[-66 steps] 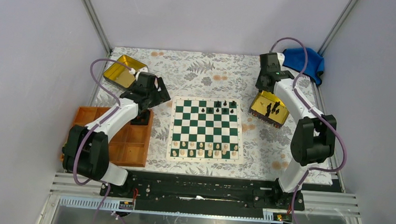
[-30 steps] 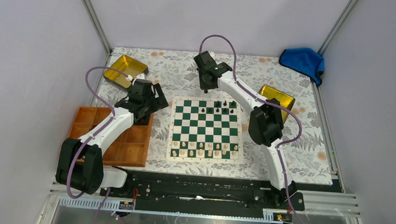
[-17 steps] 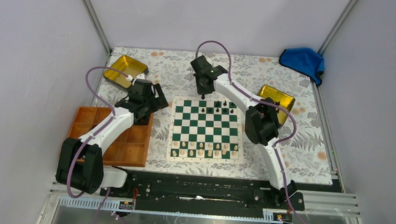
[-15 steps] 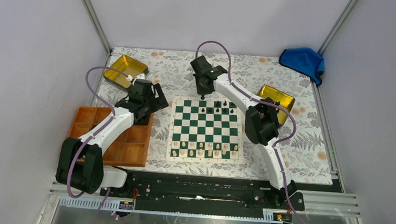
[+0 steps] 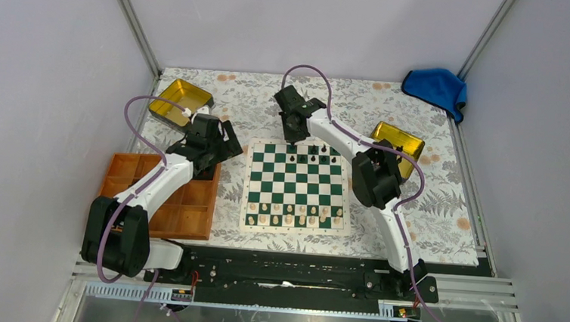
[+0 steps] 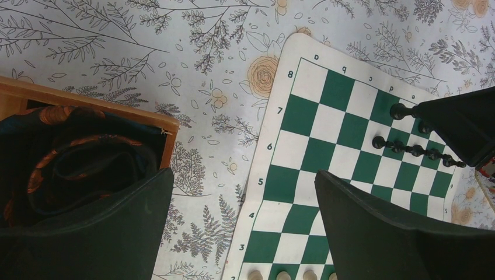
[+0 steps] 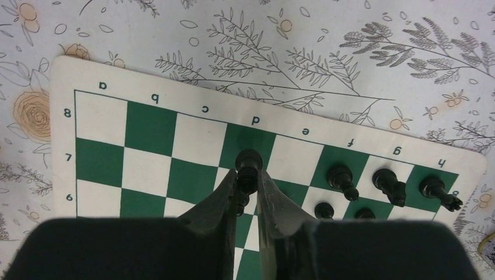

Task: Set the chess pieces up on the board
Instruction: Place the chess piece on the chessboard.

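The right tool (image 7: 247,175) is clenched on a black piece (image 7: 249,159), pinching its slim neck between both fingers; the piece stands upright over the dark d-file square in the far row of the board (image 7: 150,125); whether its base touches that square I cannot tell, as the fingers hide it. Three other black pieces (image 7: 340,175) stand in the same row toward the h corner, with the e square between them and the held one bare; a row of black pawns (image 6: 415,151) runs just in front, and one seems to sit right under the fingers. The left tool (image 6: 242,175) is released, spread wide and carrying nothing, hanging over the bench (image 5: 226,195) between the orange tray (image 5: 187,215) and the board's left edge. The cream pieces (image 5: 293,213) fill the near rows.

The step in hand looks like seating this piece; the risks come from the release. If the fingers let go while the base is off the surface or tilted, the narrow figure may topple and roll into its neighbours; if they spread too far or lift at an angle, they may clip the pawn beneath; a base landing across a line would leave the piece off its square.
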Controlling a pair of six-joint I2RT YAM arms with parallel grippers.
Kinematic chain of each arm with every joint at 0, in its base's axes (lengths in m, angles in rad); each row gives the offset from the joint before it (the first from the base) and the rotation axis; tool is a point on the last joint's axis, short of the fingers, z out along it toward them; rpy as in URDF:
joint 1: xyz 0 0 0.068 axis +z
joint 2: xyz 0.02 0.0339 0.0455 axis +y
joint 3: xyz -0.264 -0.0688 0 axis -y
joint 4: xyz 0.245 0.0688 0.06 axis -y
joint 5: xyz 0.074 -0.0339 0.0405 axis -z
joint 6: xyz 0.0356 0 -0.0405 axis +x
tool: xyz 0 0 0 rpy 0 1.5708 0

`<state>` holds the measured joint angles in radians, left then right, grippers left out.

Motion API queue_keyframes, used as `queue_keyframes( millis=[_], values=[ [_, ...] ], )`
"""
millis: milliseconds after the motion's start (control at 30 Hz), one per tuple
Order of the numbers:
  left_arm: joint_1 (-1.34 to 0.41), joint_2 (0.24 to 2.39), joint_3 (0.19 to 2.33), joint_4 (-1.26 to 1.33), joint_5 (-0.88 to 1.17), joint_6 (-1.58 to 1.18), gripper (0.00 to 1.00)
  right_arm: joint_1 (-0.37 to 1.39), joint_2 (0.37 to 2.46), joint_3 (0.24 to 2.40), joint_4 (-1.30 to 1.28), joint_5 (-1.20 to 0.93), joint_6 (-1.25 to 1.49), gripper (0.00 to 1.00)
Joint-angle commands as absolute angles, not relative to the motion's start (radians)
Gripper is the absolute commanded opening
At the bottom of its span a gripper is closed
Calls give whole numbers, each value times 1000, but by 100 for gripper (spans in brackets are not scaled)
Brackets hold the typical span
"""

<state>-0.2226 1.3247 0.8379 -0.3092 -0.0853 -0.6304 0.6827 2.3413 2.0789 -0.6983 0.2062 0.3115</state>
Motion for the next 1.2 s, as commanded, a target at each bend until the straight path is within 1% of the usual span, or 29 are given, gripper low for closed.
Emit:
queue_keyframes(
  millis=[0, 667, 733, 800, 900, 1033, 1100, 1167],
  values=[
    [-227, 1332, 833, -279, -75, -626, 99, 693, 2348, 2082, -676, 180, 318, 0],
    [-227, 1365, 853, -283, -78, -613, 99, 692, 2398, 2132, -691, 174, 302, 0],
    [-227, 1369, 856, -283, -78, -612, 99, 692, 2398, 2130, -690, 173, 298, 5],
    [-227, 1372, 857, -284, -77, -609, 99, 692, 2398, 2129, -692, 173, 293, 14],
    [-227, 1376, 859, -284, -77, -609, 99, 692, 2391, 2130, -691, 176, 286, 24],
    [-227, 1377, 862, -284, -76, -609, 99, 692, 2381, 2139, -695, 187, 274, 32],
    [-227, 1377, 865, -284, -77, -609, 99, 692, 2377, 2143, -698, 190, 272, 38],
    [-227, 1378, 868, -285, -77, -609, 99, 691, 2370, 2143, -698, 193, 268, 39]
  ],
)
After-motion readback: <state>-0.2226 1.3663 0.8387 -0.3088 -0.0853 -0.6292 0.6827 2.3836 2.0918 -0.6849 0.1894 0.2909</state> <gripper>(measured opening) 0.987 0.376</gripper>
